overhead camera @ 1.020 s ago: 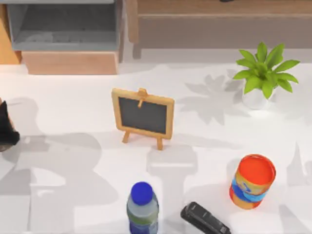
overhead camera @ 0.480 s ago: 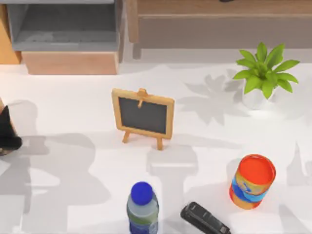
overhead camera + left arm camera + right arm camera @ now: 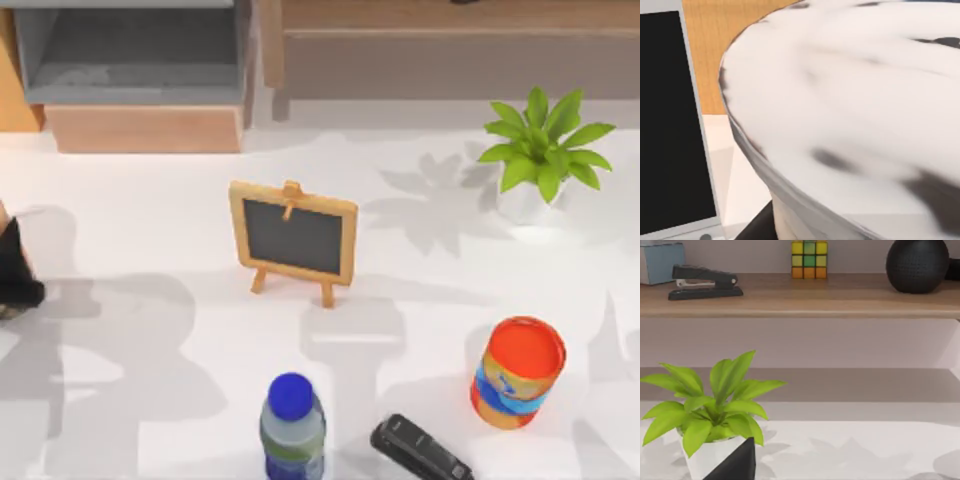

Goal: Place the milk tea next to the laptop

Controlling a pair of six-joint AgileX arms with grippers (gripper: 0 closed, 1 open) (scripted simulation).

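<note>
Top view: left arm at the desk's left edge, milk tea close by the laptop.

At the far left of the desk (image 3: 420,270) a dark part of the left claw (image 3: 14,272) pokes into view; whether it is open or closed I cannot tell. Left wrist view has the milk tea (image 3: 850,100) looming large, its white domed lid right up against the lens, with the laptop (image 3: 670,125) screen standing just beside it. On the desk stand a small chalkboard easel (image 3: 293,240), a potted plant (image 3: 538,150), an orange-lidded can (image 3: 518,372), a blue-capped bottle (image 3: 292,422) and a black stapler (image 3: 420,450). Right wrist view looks past the plant to a shelf (image 3: 800,295) carrying a second stapler (image 3: 702,282), a colour cube (image 3: 810,259) and a black sphere (image 3: 917,265); a dark tip of the right claw (image 3: 735,462) shows, state unclear.
</note>
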